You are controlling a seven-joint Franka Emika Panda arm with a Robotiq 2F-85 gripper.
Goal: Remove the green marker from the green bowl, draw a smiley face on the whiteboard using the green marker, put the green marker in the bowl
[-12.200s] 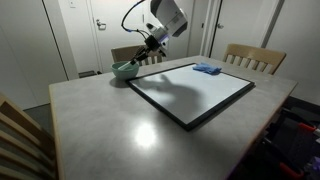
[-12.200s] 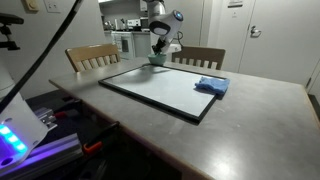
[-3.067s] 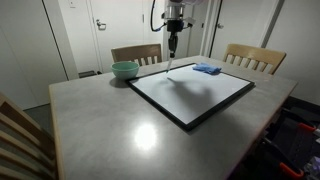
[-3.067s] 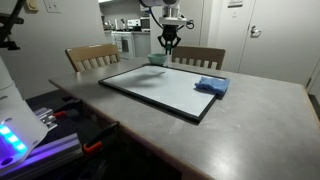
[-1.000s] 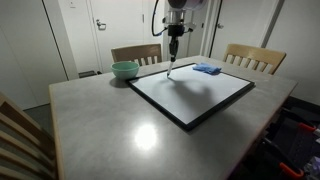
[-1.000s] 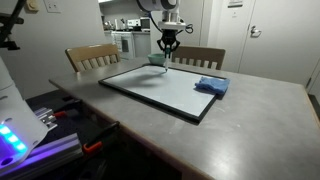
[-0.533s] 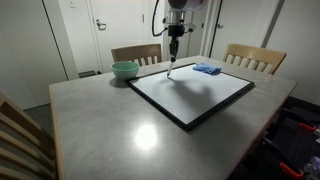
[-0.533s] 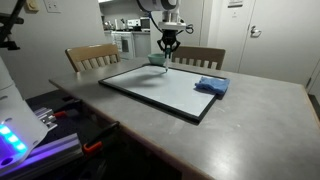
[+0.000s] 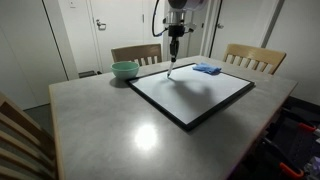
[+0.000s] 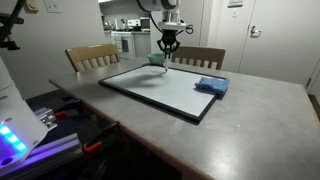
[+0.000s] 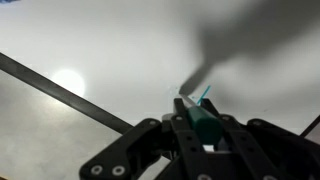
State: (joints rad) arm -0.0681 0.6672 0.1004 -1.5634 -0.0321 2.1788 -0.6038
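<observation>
Slats of a wooden chair fill the nearest corner in an exterior view, and past them spreads the grey table, a patch of glare on its top. On the table lies the whiteboard, flat and black-framed, set at an angle to the table's edges. Over the far part of the board the gripper hangs from the arm, pointing straight down. Its jaws are closed tight on the green marker. The wrist view shows the dark fingers pressed against either side of the teal-green barrel, with the tip pointing away toward the white surface, where a soft shadow runs up to meet it. Whether the tip touches the board or stands just above it cannot be told. In that same view the board's black frame crosses on a slant to one side of the marker, with grey table beyond it. In both exterior views the marker reads only as a thin pale stick below the gripper. The green bowl stands upright on the table just beside a far corner of the board, apart from the gripper and the marker. A blue cloth lies right at the board's far edge on the other side of the gripper. Behind the table a chair back rises past the bowl and a second chair back past the cloth, and furthest off stands a pale door.
</observation>
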